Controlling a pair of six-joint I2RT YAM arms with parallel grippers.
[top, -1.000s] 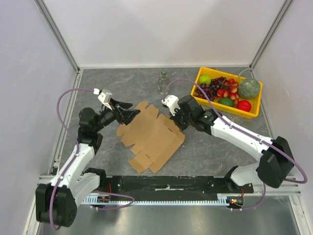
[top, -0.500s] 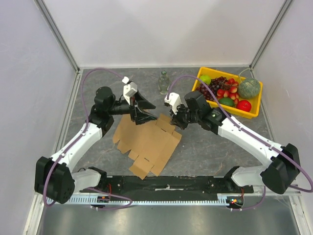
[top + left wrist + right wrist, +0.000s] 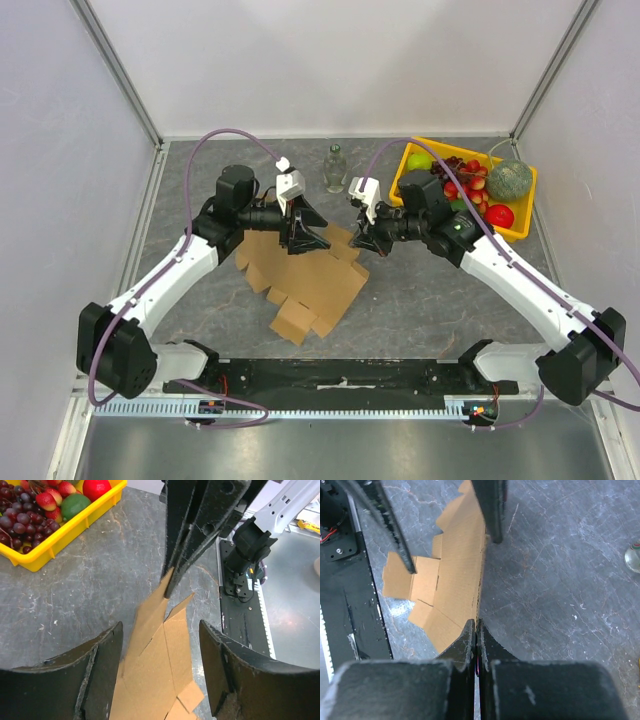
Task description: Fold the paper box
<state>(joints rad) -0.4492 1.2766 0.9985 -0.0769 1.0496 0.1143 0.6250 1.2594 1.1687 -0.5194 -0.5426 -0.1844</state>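
Two grippers are found close together over the paper box point(image 3: 310, 285). It is one flat sheet of brown cardboard, held up unfolded over the grey table point(image 3: 420, 300) between the two arms, a little to the left of the middle. A corner on the far right side of the sheet is pinched by the right gripper point(image 3: 476, 626). Its jaws are clenched together with the cardboard edge between them (this is seen best from the right wrist). The left gripper point(image 3: 160, 630) is held over the far part of the sheet with its jaws released and well apart, one finger at each side of the cardboard. Nothing is grasped by it, and whether the fingers touch the sheet cannot be told. The flaps and tabs at the near end are pointed toward the arm bases. A yellow tray point(image 3: 60, 542) filled with fruit is seen beyond the right gripper. A small glass bottle point(image 3: 335, 168) is placed upright at the far side of the table, apart from the sheet.
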